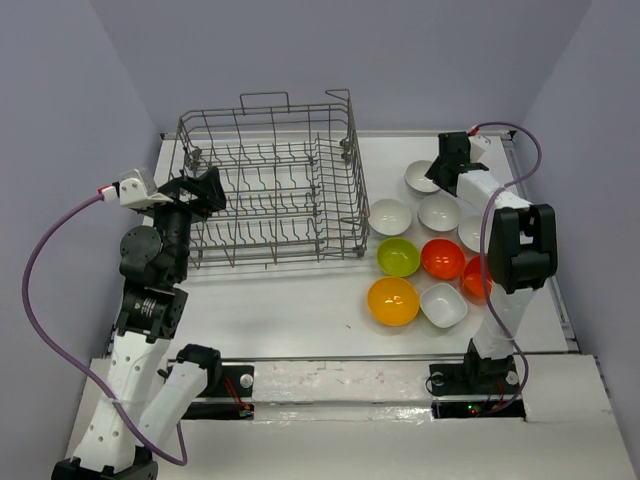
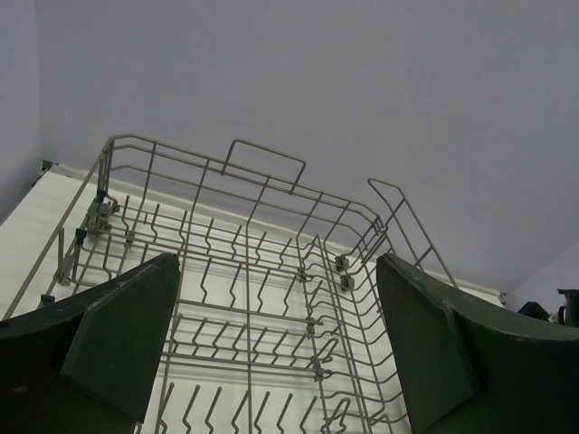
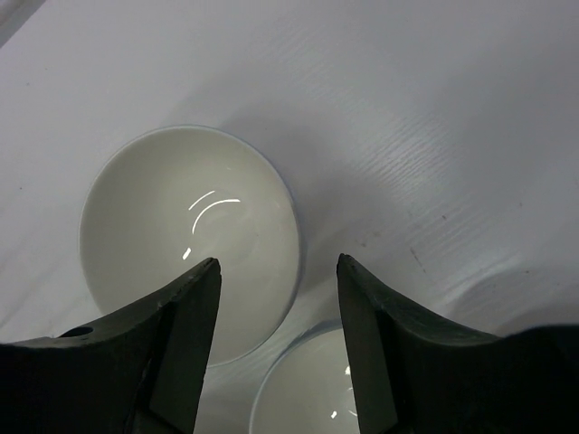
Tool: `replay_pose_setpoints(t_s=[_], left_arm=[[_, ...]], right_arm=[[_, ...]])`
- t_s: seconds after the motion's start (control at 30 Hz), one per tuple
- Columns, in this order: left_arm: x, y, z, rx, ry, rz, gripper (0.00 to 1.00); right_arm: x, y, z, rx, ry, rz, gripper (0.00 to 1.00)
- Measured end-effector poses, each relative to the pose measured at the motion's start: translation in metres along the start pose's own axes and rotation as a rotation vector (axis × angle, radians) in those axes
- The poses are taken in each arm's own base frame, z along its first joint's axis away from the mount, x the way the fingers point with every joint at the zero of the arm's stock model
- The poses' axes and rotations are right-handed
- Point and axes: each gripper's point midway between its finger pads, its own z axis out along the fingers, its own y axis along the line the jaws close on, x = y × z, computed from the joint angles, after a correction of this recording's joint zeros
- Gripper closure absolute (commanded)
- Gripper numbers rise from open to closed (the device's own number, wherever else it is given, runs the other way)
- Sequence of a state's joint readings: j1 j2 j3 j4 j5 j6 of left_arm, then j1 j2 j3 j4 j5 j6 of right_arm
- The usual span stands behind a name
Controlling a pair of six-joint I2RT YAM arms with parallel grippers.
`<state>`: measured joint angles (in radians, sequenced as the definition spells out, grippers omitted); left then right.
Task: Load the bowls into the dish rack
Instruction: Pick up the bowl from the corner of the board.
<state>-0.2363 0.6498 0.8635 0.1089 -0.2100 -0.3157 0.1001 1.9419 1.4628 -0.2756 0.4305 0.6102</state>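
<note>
The wire dish rack [image 1: 270,185] stands at upper left-centre of the top view. All the bowls [image 1: 398,257] sit outside it on the white tabletop [image 1: 300,310], clustered at centre right: whites uppermost, lime green and two red-orange in the middle, orange-yellow and a squarish white lowest. The left claw [image 1: 205,190] hangs spread wide and holding nothing at the rack's left edge, while the right claw [image 3: 279,307], at upper right, is parted above the rim of the topmost white bowl [image 3: 181,226], gripping nothing, with another white bowl [image 3: 308,389] just beside it.
</note>
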Motion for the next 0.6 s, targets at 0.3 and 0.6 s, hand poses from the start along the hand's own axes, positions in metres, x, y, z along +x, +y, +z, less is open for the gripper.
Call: replay_pose_setpoints(t_s=[0.3, 0.6], left_arm=[[0.002, 0.001, 0.001, -0.003, 0.005, 0.001, 0.01], [0.002, 0.001, 0.001, -0.007, 0.005, 0.002, 0.01]], right_arm=[[0.002, -0.002, 0.017, 0.012, 0.006, 0.02, 0.46], [0.007, -0.01, 0.032, 0.028, 0.032, 0.031, 0.69]])
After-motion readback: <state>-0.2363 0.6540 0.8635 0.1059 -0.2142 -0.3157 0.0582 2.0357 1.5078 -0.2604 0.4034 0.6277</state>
